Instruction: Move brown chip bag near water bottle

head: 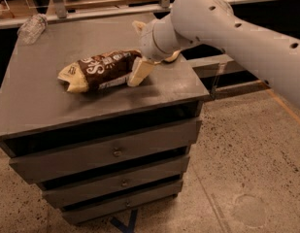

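The brown chip bag [98, 71] lies on its side in the middle of the grey drawer cabinet's top [52, 106], cream ends pointing left and right. My gripper [138, 68] is open above the bag's right end and still coming down, with the pale grey arm [222, 28] reaching in from the right. The water bottle [32, 27] lies clear and crumpled at the far left corner of the top, well apart from the bag.
The cabinet has several drawers [115, 152] below the top. A shelf rail [91, 11] runs along behind it. A speckled floor [246, 178] lies to the right and in front.
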You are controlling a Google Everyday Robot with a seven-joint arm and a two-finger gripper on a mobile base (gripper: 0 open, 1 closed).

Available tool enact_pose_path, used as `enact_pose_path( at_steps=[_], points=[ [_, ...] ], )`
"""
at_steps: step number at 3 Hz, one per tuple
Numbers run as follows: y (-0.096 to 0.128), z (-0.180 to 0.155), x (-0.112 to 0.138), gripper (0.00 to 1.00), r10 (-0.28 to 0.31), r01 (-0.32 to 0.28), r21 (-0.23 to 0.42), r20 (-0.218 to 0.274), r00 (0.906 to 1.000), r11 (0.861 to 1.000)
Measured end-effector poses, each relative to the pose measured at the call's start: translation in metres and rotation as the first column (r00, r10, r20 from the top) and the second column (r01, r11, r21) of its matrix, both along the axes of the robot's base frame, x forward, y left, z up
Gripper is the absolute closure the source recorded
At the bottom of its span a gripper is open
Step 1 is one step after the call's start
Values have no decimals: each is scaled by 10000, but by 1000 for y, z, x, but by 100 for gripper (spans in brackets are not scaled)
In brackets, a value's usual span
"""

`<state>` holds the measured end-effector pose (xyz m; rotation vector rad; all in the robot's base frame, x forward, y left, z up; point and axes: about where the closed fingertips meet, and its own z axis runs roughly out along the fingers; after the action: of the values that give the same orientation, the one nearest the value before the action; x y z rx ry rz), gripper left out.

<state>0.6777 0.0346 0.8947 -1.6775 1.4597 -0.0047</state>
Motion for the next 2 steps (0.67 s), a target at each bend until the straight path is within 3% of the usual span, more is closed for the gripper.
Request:
enact_pose_path(
  at_steps=[1,2],
  points=[
    [3,-10,4,0,-73,73,-53,-50,10000,10000],
    [7,-16,4,17,23,-23,-71,-93,10000,10000]
  ],
)
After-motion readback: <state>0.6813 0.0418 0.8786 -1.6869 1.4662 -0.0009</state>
